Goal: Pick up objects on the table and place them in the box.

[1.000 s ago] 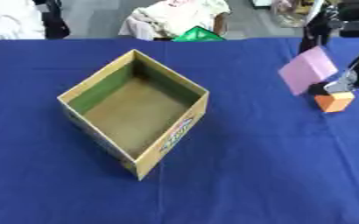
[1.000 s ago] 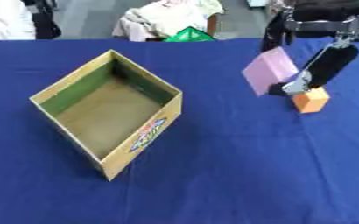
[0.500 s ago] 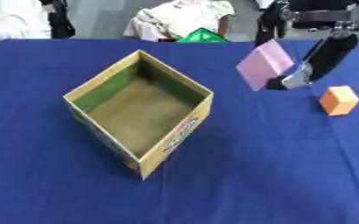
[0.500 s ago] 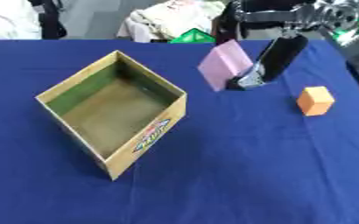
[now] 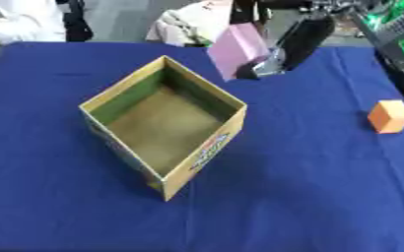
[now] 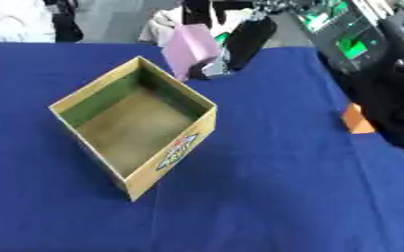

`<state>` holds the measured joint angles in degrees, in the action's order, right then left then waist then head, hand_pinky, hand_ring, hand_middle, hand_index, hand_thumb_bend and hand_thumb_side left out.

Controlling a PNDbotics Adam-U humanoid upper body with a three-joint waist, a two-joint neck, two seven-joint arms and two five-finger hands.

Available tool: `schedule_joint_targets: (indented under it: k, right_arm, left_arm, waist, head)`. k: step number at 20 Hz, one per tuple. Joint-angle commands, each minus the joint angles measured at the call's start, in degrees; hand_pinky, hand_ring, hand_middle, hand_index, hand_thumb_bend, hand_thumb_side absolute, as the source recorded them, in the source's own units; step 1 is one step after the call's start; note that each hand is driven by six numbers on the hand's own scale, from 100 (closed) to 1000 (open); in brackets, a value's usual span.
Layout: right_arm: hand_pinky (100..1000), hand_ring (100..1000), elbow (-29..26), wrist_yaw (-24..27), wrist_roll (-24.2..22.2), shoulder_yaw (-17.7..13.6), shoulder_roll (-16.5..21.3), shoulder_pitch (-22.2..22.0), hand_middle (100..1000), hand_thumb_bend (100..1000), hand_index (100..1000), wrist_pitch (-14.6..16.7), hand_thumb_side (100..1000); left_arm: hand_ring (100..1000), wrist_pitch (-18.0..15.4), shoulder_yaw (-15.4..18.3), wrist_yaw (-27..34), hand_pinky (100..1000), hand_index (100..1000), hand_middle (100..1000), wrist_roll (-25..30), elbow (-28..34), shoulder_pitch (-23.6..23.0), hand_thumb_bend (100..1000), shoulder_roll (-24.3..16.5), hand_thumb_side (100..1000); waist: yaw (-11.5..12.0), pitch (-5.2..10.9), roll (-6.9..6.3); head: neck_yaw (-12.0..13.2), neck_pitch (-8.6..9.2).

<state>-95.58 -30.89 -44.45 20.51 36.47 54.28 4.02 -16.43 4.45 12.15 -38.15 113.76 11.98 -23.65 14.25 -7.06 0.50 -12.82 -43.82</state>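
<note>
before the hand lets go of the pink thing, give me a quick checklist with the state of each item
1. Right hand holds the pink cube: ok.
2. Pink cube is over the open cardboard box: not ok, it hangs beyond the far corner.
3. Box interior free of objects: ok, only the bare floor shows.
4. Box upright on the blue tablecloth, opening up: ok.
5. Small orange cube out of the carry path: ok, it sits apart at the right.
6. Left hand out of the way: cannot tell, it shows in neither view.
</note>
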Motion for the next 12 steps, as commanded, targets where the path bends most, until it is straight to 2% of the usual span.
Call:
schedule_joint_targets:
  k: [1,6,12]
  right_arm:
    - [518,606,3.92,-2.81,-1.13,0.88,-3.48,3.72,536,224,550,0.04,445]
    - [516,602,10.73,-7.01,-0.75,1.78,-10.3,5.23,533,215,548,0.82,449]
    - [515,607,18.85,-12.02,1.41,2.84,-18.45,4.15,537,215,551,2.8,456]
  left_arm:
    - [663,-0.09,0.11,0.42,845,854,730,0.31,0.84,1.04,539,-0.39,954]
    - [663,-0.11,0.16,0.58,845,854,730,0.28,0.84,0.98,541,0.01,954]
    - [663,-0.14,0.22,0.66,845,853,730,0.26,0.84,0.92,540,0.4,955]
  waist:
    - [0.27,0.59,-0.14]
    - [1.1,0.64,-0.27]
    - [1.22,0.61,-0.29]
  head:
    - [-0.71,-0.3]
    - [-1.31,-0.3]
    - [-1.3,-0.3]
